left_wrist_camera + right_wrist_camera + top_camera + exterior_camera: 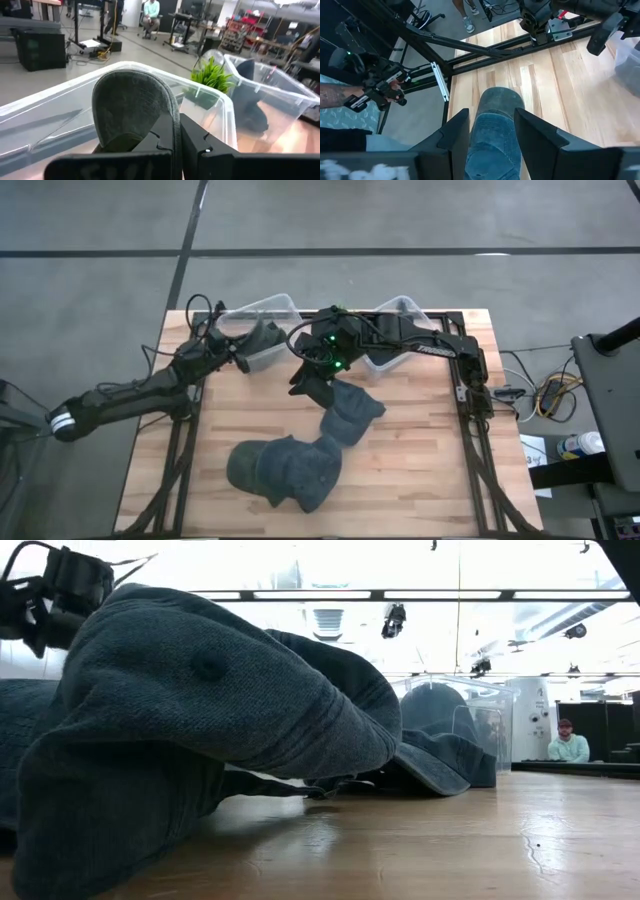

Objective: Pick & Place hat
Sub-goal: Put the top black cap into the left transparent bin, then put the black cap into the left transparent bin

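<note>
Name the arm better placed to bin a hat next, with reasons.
Left. The left gripper already grips a hat over the left bin; the right gripper is just hovering over a hat on the table.

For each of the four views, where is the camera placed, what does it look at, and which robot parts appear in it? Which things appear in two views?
High view: above the table, looking down; both arms, left gripper at the left bin, right gripper over a hat.
Low view: at table height, facing the nearest hat and the room.
Left wrist view: behind its fingers, clamping a hat over the bin.
Right wrist view: its fingers hover over a hat.
Shared: the hat below the right gripper, high and right wrist views.
</note>
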### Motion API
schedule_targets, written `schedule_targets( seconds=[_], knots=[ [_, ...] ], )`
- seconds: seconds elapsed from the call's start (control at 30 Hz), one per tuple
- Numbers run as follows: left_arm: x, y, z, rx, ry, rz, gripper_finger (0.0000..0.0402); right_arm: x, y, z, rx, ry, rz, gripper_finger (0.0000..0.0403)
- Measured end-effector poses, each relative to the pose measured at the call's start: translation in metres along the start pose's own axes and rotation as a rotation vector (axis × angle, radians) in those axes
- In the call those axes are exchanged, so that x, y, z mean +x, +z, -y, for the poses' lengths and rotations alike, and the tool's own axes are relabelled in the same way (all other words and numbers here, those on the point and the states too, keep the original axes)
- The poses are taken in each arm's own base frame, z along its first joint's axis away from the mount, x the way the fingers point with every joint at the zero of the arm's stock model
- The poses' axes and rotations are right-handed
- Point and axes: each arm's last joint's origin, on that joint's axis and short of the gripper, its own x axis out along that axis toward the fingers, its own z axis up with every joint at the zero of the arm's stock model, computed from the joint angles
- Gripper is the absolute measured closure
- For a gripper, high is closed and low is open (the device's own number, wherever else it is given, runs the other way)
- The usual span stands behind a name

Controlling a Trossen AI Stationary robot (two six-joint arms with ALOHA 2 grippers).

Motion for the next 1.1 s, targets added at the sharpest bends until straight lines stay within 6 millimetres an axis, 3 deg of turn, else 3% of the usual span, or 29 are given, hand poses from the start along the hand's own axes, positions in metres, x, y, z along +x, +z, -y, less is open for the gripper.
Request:
schedule_targets(
  seconds=[0.33,0.63,0.97,1.1],
  knots=[
    [-0.001,-0.004,-0.001,-0.027,0.001,0.023,0.0373,0.005,-0.004,0.003,0.016,-0.007,-0.02,0.0252],
    [-0.001,0.01,0.0,-0.027,0.058,0.088,0.0358,0.008,-0.004,0.005,0.031,-0.003,-0.017,0.0252],
    [-0.001,0.018,0.0,-0.057,0.098,0.124,0.0286,0.008,-0.003,0.004,0.024,0.009,-0.007,0.0252],
    [-0.002,0.031,0.003,-0.067,0.086,0.165,0.0264,0.007,-0.002,0.004,0.028,0.008,-0.007,0.0252]
  ],
)
